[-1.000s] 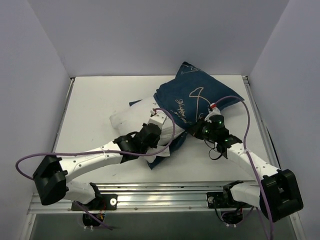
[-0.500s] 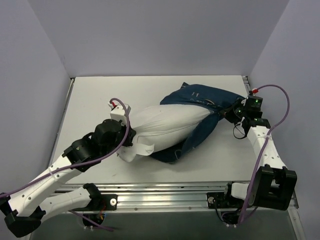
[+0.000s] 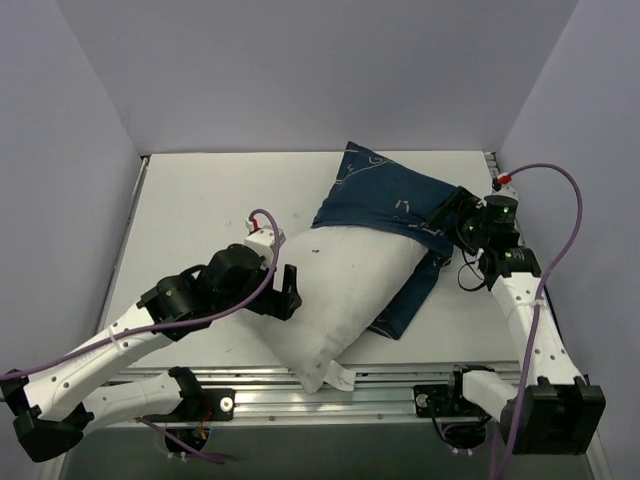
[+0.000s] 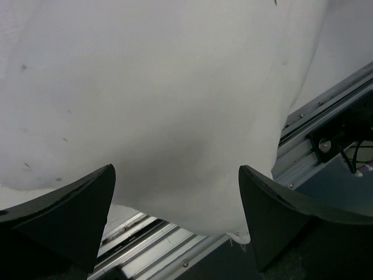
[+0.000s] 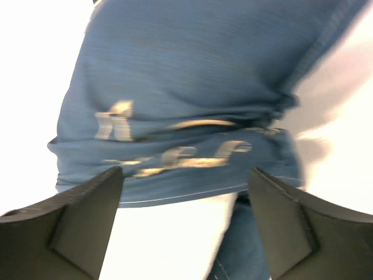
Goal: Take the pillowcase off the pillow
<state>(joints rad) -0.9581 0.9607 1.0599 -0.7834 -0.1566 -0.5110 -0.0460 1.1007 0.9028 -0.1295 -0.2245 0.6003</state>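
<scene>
Within the pillowcase point(image 3: 385, 200), apparently just 1 end of the pillow point(image 3: 340, 290).

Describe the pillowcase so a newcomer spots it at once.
On the white table, look at its far right part. The pillowcase is the flat navy cloth with thin white line drawings, unlike the plump plain white pillow lying against it.

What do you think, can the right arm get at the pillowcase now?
Probably yes: the right end effector hangs open right beside the pillowcase, with nothing visible between them.
</scene>
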